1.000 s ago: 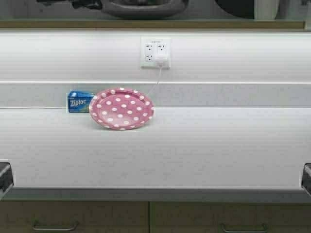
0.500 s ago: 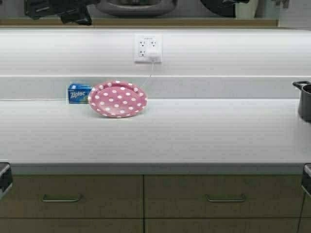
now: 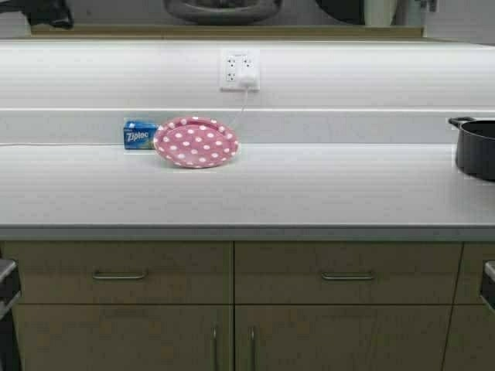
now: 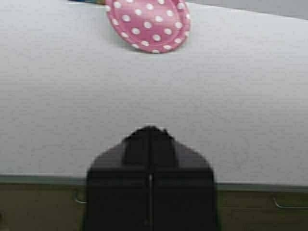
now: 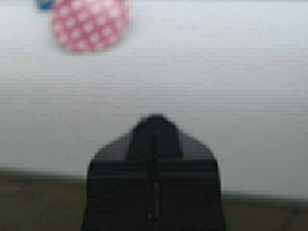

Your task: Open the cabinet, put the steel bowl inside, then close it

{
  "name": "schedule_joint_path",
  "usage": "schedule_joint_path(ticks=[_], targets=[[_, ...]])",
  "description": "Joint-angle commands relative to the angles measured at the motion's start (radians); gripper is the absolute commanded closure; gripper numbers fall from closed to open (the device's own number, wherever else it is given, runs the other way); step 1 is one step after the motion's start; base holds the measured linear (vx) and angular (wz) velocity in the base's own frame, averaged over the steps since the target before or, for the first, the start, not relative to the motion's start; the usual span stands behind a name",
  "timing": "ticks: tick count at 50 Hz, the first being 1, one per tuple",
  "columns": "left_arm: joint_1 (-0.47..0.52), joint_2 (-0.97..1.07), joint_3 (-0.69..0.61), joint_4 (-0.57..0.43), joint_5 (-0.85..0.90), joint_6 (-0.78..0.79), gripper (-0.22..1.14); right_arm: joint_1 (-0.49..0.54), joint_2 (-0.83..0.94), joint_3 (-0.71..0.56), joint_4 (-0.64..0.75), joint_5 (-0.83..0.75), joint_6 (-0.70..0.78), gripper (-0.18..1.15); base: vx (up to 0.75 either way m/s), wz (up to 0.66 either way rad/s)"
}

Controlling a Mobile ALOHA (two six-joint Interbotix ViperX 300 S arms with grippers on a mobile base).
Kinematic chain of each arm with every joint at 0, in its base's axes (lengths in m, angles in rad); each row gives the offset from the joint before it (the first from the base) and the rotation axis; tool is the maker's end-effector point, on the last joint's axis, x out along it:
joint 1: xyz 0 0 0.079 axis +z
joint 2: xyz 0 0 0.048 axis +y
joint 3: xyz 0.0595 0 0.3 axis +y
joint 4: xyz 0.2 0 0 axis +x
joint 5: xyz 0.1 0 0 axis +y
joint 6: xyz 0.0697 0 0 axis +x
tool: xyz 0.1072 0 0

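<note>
two grippers pressed together and empty, held low at the surface's (image 3: 255,193) front edge: left gripper (image 4: 150,139), right gripper (image 5: 155,127). steel bowl (image 3: 222,9) well beyond and above both, set in the cabinet (image 3: 232,31) opening, doors out of view. pink plate (image 3: 196,141), ziploc box (image 3: 140,134) ahead of left gripper; black pot (image 3: 476,147) far right. closing likely outstanding.
</note>
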Motion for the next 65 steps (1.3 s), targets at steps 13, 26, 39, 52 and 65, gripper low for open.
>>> schedule_joint_path(ticks=[13, 26, 39, 52, 65], targets=[[0.377, -0.259, -0.193, 0.043, 0.279, 0.112, 0.87, -0.399, -0.186, -0.074, -0.058, 0.035, -0.012, 0.9, -0.14, -0.03], [0.621, -0.206, -0.387, 0.043, 0.318, 0.124, 0.87, -0.6, -0.012, -0.281, -0.063, 0.041, -0.015, 0.91, -0.1, -0.01], [0.632, 0.051, -0.609, 0.032, 0.316, 0.12, 0.87, -0.624, 0.201, -0.52, -0.063, 0.044, -0.015, 0.91, -0.05, -0.01], [0.5, 0.149, -0.67, 0.023, 0.328, 0.126, 0.87, -0.568, 0.322, -0.62, -0.061, 0.052, -0.015, 0.91, 0.0, 0.0], [0.356, 0.14, -0.65, 0.023, 0.327, 0.124, 0.87, -0.492, 0.351, -0.624, -0.061, 0.052, -0.015, 0.91, 0.01, 0.0]])
